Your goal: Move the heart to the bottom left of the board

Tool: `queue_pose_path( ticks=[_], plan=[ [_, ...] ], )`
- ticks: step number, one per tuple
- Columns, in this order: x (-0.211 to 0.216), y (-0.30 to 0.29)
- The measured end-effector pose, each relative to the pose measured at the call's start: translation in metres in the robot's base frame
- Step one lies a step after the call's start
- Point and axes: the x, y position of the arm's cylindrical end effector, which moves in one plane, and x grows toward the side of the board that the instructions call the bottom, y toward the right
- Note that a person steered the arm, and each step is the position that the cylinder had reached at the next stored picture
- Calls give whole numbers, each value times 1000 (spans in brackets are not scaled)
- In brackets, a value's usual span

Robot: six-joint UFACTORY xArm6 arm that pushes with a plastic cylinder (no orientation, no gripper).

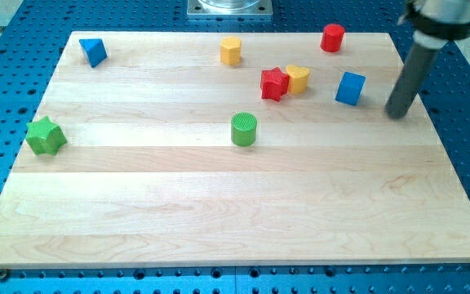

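Observation:
The yellow heart (pixel 299 78) lies right of the board's middle near the view's top, touching the red star (pixel 274 83) on its left. My tip (pixel 396 113) rests on the board near its right edge. It is right of the blue cube (pixel 350 88) and well right of the heart, touching no block.
A red cylinder (pixel 332 37) and a yellow hexagonal block (pixel 231 51) stand near the top edge. A blue triangle (pixel 94 52) is at the top left. A green cylinder (pixel 244 129) stands mid-board. A green star (pixel 46 135) is at the left edge of the wooden board (pixel 219 220).

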Motion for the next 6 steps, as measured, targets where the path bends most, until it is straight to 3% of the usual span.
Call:
queue_pose_path(
  ticks=[1, 3, 4, 6],
  plan=[
    [-31, -6],
    [26, -207],
    [24, -240],
    [-17, -327]
  ],
)
